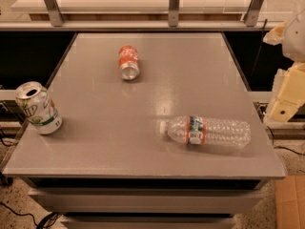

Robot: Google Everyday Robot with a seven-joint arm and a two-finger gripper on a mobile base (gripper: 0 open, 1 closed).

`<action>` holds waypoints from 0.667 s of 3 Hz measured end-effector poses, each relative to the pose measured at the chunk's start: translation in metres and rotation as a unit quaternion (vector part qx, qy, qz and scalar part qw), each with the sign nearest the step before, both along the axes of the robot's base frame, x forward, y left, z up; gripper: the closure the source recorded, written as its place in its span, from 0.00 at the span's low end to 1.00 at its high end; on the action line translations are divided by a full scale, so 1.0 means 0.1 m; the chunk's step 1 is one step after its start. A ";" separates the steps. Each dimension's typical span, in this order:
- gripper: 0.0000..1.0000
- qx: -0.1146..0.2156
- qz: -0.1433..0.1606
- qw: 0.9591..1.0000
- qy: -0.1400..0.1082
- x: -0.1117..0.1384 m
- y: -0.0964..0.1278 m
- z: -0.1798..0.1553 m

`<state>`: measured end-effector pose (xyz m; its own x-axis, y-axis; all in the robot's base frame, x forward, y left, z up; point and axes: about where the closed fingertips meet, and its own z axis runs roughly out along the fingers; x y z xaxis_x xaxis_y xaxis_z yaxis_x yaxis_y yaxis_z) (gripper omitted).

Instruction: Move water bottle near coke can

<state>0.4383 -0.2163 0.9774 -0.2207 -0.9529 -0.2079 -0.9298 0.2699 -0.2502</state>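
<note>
The water bottle (207, 131) lies on its side on the grey table (143, 156), front right, with its white cap pointing left. The coke can (128, 62) lies on its side at the back middle of the table, its silver end facing the front. The two are well apart. My gripper (287, 94) shows as a cream-coloured part at the right edge of the view, off the table's right side, to the right of and above the bottle. It touches neither object.
A white-and-green 7UP can (38, 108) stands tilted at the table's left edge. A railing with metal posts (174, 6) runs behind the table. A cardboard box (290, 202) sits on the floor at the front right.
</note>
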 end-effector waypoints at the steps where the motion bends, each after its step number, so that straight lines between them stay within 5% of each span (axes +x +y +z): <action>1: 0.00 0.002 0.003 1.000 -0.001 -0.01 0.03 0.01; 2: 0.00 0.005 0.028 1.000 0.003 -0.07 0.18 -0.04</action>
